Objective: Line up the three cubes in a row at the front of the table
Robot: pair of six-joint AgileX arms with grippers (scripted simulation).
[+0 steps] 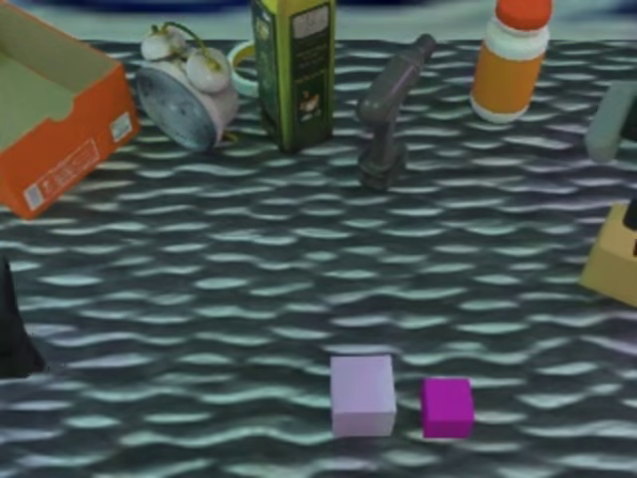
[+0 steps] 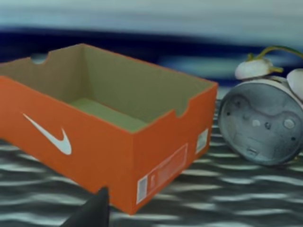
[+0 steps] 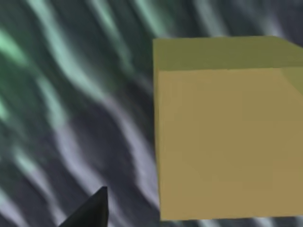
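The pale lilac cube (image 1: pixel 362 395) and the small magenta cube (image 1: pixel 447 407) sit side by side near the table's front edge, a small gap between them. The mustard yellow cube (image 1: pixel 609 257) stands at the right edge of the table (image 1: pixel 249 299), partly cut off. My right gripper (image 1: pixel 630 221) hovers over it, open. In the right wrist view the yellow cube (image 3: pixel 227 137) fills one side, and one dark fingertip (image 3: pixel 94 208) stands apart from it above the cloth. My left gripper (image 1: pixel 12 334) is parked at the left edge, open and holding nothing.
Along the back stand an open orange shoe box (image 1: pixel 55 110), an alarm clock (image 1: pixel 184 95), a green carton (image 1: pixel 294 70), a grey drill-like tool (image 1: pixel 388 115) and an orange-and-white bottle (image 1: pixel 510 60). Bare cloth lies mid-table.
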